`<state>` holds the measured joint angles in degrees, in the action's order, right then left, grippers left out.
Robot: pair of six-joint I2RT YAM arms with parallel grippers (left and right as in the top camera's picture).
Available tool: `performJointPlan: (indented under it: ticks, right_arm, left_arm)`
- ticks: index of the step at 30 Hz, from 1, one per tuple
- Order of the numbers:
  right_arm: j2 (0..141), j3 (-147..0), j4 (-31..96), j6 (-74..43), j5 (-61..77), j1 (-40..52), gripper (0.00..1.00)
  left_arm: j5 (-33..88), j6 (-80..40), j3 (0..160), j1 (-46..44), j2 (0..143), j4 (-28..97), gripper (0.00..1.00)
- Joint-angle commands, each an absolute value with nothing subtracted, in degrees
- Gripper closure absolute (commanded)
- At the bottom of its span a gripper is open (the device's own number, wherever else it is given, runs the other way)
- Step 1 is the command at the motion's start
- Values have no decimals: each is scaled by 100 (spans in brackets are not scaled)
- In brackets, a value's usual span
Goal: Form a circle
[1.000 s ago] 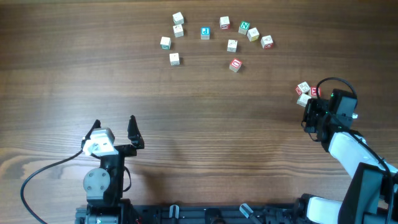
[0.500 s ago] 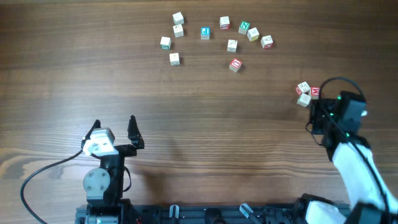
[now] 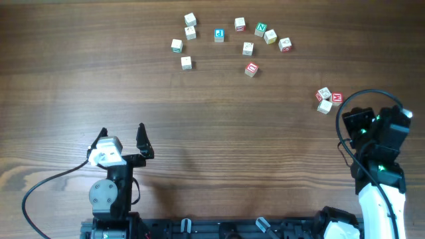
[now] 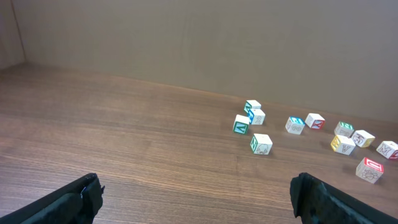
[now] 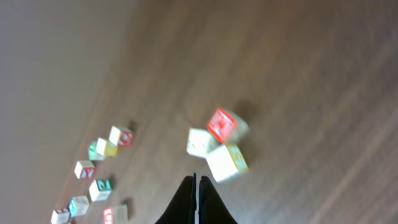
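Bare wooden table (image 3: 219,133) lies open across the whole near and middle stretch, free for passage. A loose arc of lettered blocks (image 3: 247,48) crowds the far middle. Three more, touching in a cluster (image 3: 327,99), stand just ahead of the right gripper (image 5: 196,182).

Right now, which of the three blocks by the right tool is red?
The red-topped block, rightmost of the trio overhead; its neighbours show pale tops.

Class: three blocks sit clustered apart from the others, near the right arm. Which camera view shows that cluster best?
The right wrist view: the three-block cluster sits mid-frame, large though slightly blurred, its blocks touching. Overhead shows it small, near the right edge. The left wrist view misses it.
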<state>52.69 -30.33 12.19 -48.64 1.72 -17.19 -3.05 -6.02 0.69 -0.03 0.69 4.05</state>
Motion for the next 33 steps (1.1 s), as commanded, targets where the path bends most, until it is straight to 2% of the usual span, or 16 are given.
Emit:
performJointPlan:
  ticks: [1, 4, 8, 11, 15, 24, 29, 33]
  right_arm:
    - [5214, -3131, 738, -3898, -25, -1734, 96]
    - [5212, -3131, 224, -3378, -119, -1734, 95]
    - [5218, -3129, -123, -3304, -746, -1903, 95]
    - [5260, -3129, -224, -3293, -1, -2856, 95]
    - [5269, -3129, -303, -2779, 904, -3463, 95]
    - [5260, -3129, -993, -2060, 3041, -3448, 93]
    - [5260, -3129, -930, -1903, 5061, -3448, 95]
    - [5260, -3129, -248, -1800, 4976, -3446, 95]
  left_arm:
    - [-237, -471, 34, 34, 16, 399, 0]
    - [-237, -471, 34, 34, 16, 399, 0]
    - [-237, -471, 34, 34, 16, 399, 0]
    - [-237, -471, 34, 34, 16, 399, 0]
    - [-237, -471, 34, 34, 16, 399, 0]
    - [-237, -471, 34, 34, 16, 399, 0]
    - [-237, -471, 34, 34, 16, 399, 0]
    - [-237, -471, 34, 34, 16, 399, 0]
